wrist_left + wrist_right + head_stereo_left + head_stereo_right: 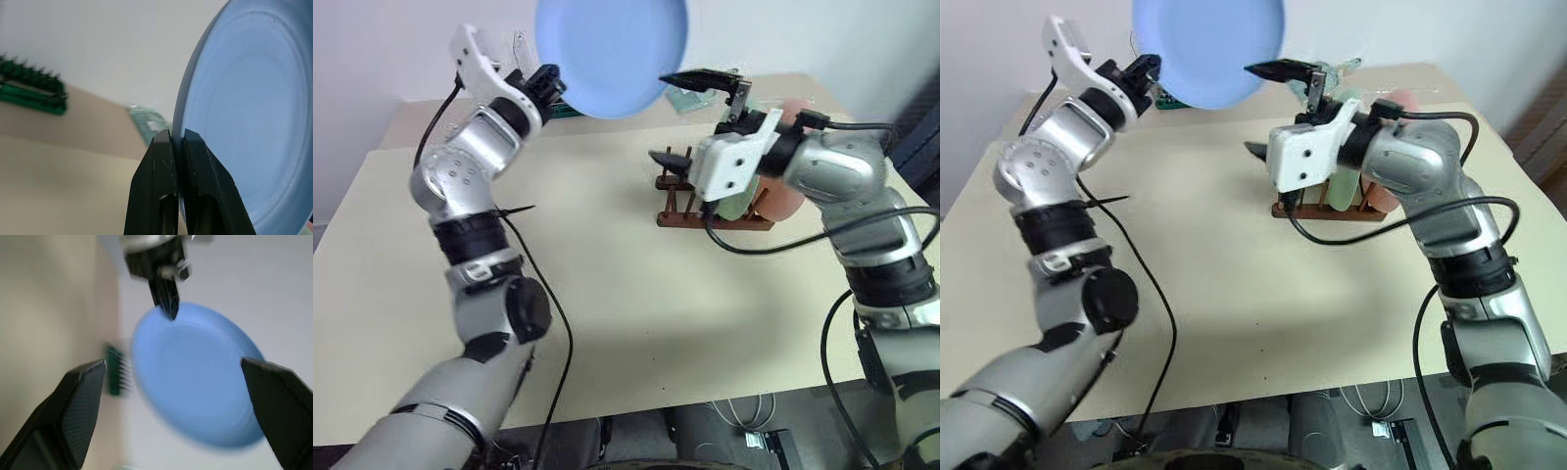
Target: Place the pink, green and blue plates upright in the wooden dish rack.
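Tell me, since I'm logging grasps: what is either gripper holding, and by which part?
The left gripper pinches the blue plate by its rim. The right gripper is open, holding nothing.

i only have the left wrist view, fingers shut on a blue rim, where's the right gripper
Observer: The right gripper is open, raised near the blue plate that the left gripper holds up above the table.
Operator: how are its fingers set against the plate
Observer: In the right wrist view one finger stands on each side of the plate; neither touches it.
Operator: anything in the rack yet
Observer: The wooden dish rack behind the right arm already holds the green plate and the pink plate.
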`<state>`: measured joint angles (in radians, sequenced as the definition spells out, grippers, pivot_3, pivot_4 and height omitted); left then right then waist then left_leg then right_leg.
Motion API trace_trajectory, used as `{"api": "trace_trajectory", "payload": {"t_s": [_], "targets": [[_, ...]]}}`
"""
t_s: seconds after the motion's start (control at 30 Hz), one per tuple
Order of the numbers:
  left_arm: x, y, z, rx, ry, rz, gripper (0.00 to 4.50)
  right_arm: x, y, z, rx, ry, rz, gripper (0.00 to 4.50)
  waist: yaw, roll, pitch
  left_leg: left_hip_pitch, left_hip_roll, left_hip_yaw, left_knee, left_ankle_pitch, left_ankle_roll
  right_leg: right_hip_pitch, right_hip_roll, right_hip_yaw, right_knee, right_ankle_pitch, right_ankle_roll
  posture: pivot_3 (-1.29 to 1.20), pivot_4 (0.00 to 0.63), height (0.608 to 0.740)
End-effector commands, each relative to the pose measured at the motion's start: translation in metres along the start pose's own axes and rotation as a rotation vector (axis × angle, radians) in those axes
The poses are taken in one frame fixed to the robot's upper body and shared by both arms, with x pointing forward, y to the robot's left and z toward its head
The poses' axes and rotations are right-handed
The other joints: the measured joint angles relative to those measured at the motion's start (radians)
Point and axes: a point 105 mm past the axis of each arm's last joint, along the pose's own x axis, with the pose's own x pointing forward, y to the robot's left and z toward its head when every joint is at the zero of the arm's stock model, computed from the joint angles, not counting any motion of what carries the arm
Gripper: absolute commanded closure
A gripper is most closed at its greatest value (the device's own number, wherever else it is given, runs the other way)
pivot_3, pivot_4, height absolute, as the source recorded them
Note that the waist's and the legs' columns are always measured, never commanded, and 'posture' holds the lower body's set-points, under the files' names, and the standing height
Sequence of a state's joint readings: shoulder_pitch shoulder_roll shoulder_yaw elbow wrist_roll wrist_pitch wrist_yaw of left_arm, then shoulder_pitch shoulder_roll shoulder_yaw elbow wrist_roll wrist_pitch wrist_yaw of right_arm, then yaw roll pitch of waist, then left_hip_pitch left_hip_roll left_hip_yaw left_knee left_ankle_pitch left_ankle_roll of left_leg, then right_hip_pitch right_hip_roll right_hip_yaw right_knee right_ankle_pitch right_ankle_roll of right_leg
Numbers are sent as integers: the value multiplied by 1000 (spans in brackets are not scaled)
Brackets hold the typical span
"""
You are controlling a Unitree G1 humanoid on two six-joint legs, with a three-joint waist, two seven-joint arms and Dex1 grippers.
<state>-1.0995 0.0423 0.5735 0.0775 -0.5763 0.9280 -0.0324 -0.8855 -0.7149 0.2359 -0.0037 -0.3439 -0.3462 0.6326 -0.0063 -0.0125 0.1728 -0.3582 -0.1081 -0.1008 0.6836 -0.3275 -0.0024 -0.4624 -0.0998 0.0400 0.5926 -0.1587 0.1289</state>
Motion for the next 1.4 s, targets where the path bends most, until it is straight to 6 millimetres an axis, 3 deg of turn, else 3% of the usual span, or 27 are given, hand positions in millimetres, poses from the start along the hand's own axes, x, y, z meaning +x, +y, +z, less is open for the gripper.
{"api": "trace_trajectory", "payload": {"t_s": [0.03, 0.3, 0.57, 0.67, 0.9, 1.17, 1.27, 1.4], "targets": [[-10, -27, 19, 53, -113, -46, 4460, 2, -6, -3, -87, 3, -43, 0, -3, 0, 0, 0, 0, 0, 0, 0, 0, 0, 0, 0, -2, 0, 0, 0, 150, 735], [-15, -42, 7, 21, -99, -82, 4460, 4, -14, -18, -195, 59, -84, 0, -6, 0, 0, 1, 1, 0, -1, 0, -1, 1, 2, 1, -4, 1, -1, 0, 150, 735], [-16, -52, 0, 10, -78, -109, 4460, 10, -7, -24, -218, 75, -63, 0, -5, 0, 0, 1, 1, 0, -1, 0, -1, 2, 2, 0, -7, 1, -2, 0, 150, 735], [-16, -56, -3, 10, -72, -120, 4500, 12, -6, -23, -197, 69, -67, 880, -5, 0, 0, 1, 1, 0, -1, 0, -1, 2, 2, 0, -7, 1, -2, 0, 150, 735], [-15, -62, -13, -10, -21, -135, 4500, 14, -12, -25, -209, 83, -93, 4462, -5, 0, 0, 1, 1, 0, -1, 0, -1, 2, 3, 0, -7, 1, -2, 0, 150, 735], [-11, -57, -25, -51, 1, -108, 4500, 13, -13, -25, -211, 86, -99, 4462, -4, 0, 0, 2, 1, 0, -2, 0, -1, 3, 3, 0, -8, 2, -2, 0, 150, 735], [-15, -68, -23, -107, -5, -204, 3460, 12, -12, -26, -208, 90, -98, 4500, -4, 0, 0, 2, 1, 0, -2, 0, -1, 3, 3, 0, -9, 2, -2, 0, 150, 735], [-19, -75, -15, -96, -19, -279, 1410, 10, -14, -29, -212, 100, -101, 4500, -7, 0, 0, 2, 2, 0, -2, 0, -1, 3, 3, 0, -9, 2, -2, 0, 150, 735]]}}
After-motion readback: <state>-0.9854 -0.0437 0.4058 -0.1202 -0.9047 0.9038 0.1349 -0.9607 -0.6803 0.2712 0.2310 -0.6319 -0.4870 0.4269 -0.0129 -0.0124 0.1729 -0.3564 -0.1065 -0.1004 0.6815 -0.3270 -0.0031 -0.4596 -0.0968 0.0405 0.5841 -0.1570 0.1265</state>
